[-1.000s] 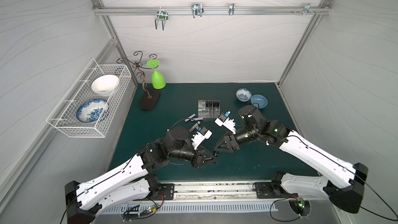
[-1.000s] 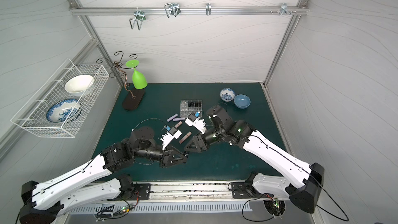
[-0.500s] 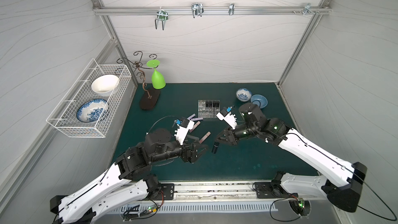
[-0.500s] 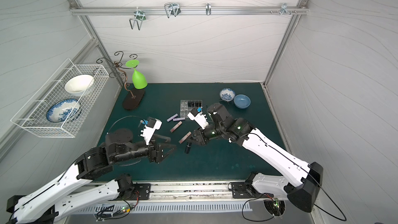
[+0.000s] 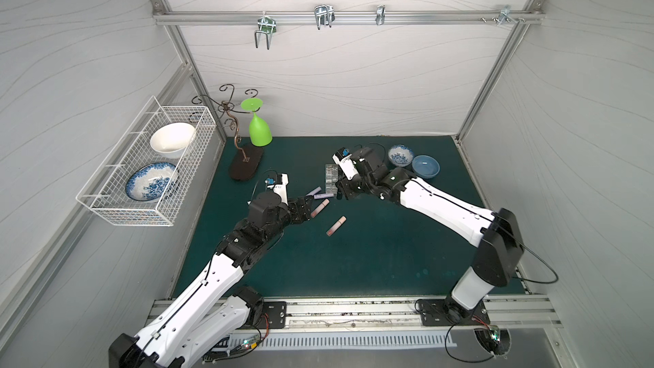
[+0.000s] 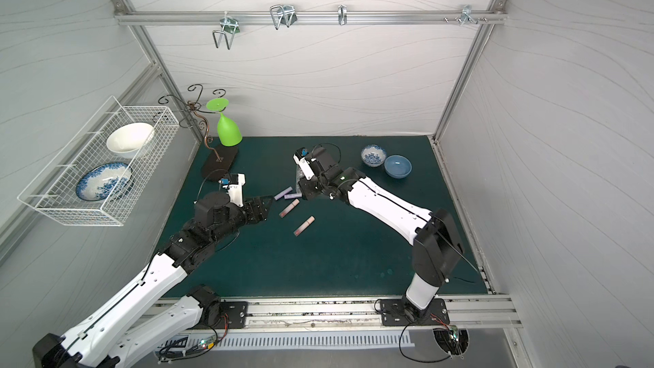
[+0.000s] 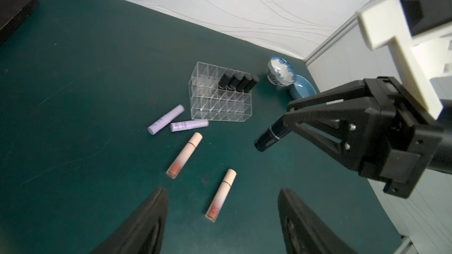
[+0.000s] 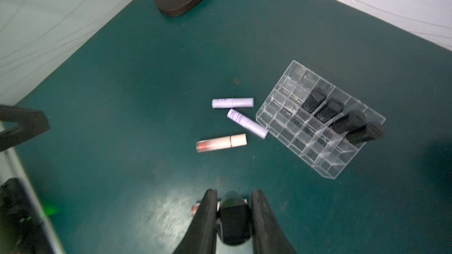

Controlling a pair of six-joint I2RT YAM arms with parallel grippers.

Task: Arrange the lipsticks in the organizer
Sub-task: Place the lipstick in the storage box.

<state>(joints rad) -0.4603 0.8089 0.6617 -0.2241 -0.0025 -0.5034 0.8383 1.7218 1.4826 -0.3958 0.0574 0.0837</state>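
Counting what stands in the organizer (image 7: 215, 112) gives four black tubes (image 7: 238, 83), upright and side by side in neighbouring cells, so a little under half the job looks done. A fifth black lipstick (image 8: 233, 221) is clamped between the right fingers (image 8: 208, 218), held clear of the counter (image 7: 73, 94) near the organizer but not yet over a cell; seating it seems to be the step in hand. The left fingers (image 7: 146, 228) are spread wide and empty, hovering above the loose tubes. Left to place, besides the held one, are two lilac tubes (image 7: 166, 119) lying flat just beside the organizer, one with its end at the clear wall, and two pink tubes (image 7: 184, 157) lying a little farther out and apart from each other. The organizer is hard, transparent plastic with thin walls dividing it into small square cells that catch the light. The black tubes are glossy cylinders with flat tops; the lilac ones are matte, with fine print; the pink ones have pale opaque caps fading into clear ends that show coral-red contents. The counter is a dark green mat, faintly scuffed.
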